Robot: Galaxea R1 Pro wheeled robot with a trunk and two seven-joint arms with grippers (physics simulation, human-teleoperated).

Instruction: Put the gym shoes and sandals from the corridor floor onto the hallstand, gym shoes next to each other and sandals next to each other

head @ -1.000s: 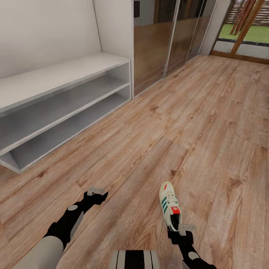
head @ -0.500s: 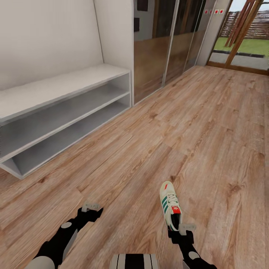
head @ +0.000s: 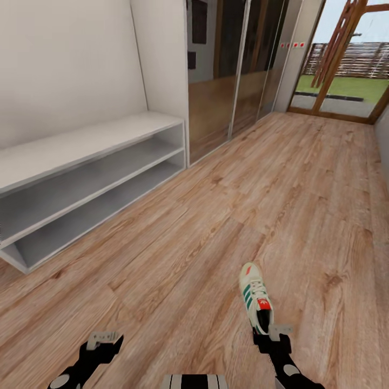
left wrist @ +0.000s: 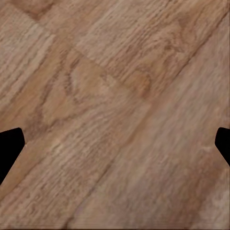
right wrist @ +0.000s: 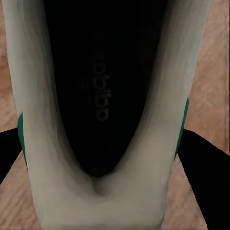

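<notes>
Wood floor [head: 302, 178] runs to my white bench [head: 92, 135] along the wall, both shelves bare. My right claw [head: 268, 334] is clamped on a shoe [head: 255, 294] at its heel, toe pointing away. My left claw [head: 102, 341] hangs spread apart over planks.

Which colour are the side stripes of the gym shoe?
Green, on the gym shoe; clearest in the head view.

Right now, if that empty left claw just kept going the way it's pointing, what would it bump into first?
Most likely the bare corridor floor: the left claw faces wood planks with nothing between its open fingers, though depth is hard to judge.
</notes>
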